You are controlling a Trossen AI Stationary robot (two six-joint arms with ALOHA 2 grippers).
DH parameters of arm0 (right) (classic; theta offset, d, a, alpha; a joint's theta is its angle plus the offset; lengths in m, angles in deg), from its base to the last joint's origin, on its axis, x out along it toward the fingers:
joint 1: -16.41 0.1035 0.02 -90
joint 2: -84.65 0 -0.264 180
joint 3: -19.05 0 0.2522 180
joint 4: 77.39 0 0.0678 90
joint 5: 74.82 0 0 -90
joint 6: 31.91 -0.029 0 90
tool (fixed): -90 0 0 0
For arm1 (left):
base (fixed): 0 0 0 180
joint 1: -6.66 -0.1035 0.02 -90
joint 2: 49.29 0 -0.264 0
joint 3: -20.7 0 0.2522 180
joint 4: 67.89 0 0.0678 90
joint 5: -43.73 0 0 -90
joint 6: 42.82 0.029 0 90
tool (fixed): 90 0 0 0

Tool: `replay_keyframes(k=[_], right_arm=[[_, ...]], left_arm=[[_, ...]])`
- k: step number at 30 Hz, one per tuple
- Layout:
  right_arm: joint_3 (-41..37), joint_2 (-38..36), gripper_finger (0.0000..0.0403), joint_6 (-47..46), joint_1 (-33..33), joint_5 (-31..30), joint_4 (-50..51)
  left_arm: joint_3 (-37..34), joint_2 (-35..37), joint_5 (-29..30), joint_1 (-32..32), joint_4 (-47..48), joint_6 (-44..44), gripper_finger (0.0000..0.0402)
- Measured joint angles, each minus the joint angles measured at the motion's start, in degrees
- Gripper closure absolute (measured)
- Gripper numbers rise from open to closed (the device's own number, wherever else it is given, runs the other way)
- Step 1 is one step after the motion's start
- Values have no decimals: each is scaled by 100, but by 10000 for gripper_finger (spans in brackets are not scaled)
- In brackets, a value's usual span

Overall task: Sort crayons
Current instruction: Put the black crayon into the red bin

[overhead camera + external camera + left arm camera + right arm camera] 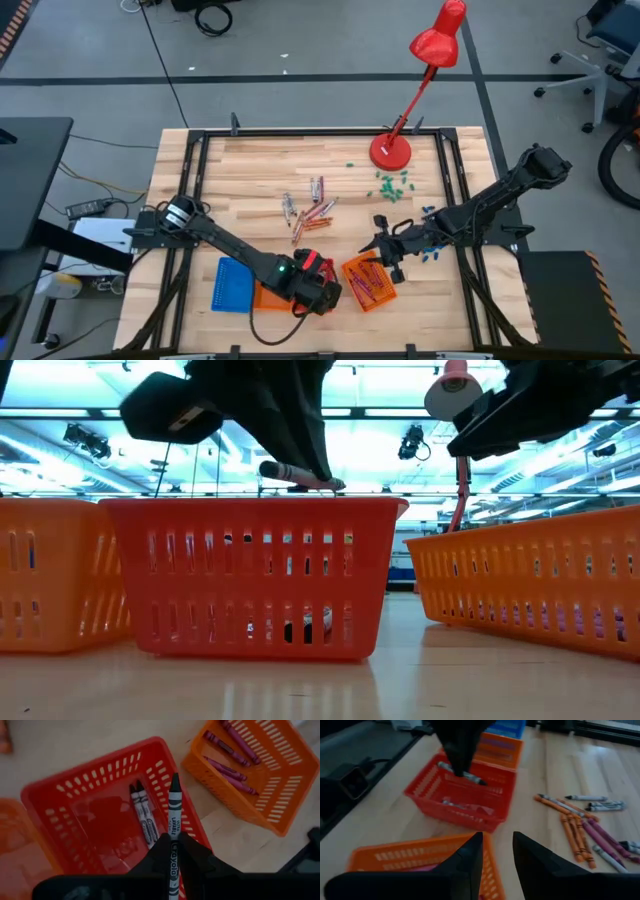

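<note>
My left gripper point(315, 290) is above the red basket point(100, 785), shut on a grey crayon point(174, 815). The crayon also shows in the low view point(290, 470) and the right wrist view point(470, 777). Two grey crayons point(142, 817) lie on the red basket's floor. My right gripper point(497, 842) is open and empty above the far rim of an orange basket point(368, 282), which holds several purple crayons point(232, 755). Loose orange, grey and purple crayons point(310, 212) lie flat on the table's middle. My left gripper pinches the grey crayon's paper-wrapped body point(173, 851) between its two fingers, around mid-length. The fingers come from above and lie across the crayon. The crayon is about level and lifted clear above the red basket's rim, its dark tip point(175, 782) sticking out past the fingers.
A blue basket point(232, 285) and another orange basket point(268, 296) stand left of the red one. A red desk lamp point(392, 150) stands at the far side. Small green bits point(390, 185) and blue bits point(432, 252) lie toward the right.
</note>
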Motion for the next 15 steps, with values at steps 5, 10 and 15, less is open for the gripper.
replay_keyframes(k=[5, 10, 15], right_arm=[[-2, 0, 292, 127, 179, -4, -170], [-2, 0, 292, 153, 155, -44, -219], [-2, 0, 292, 185, 128, -45, -134]], left_arm=[[-3, -49, -29, 2, 26, -255, 343], [-6, -3, -100, -31, 292, 153, 293], [-4, 262, -81, -139, 377, 932, 270]])
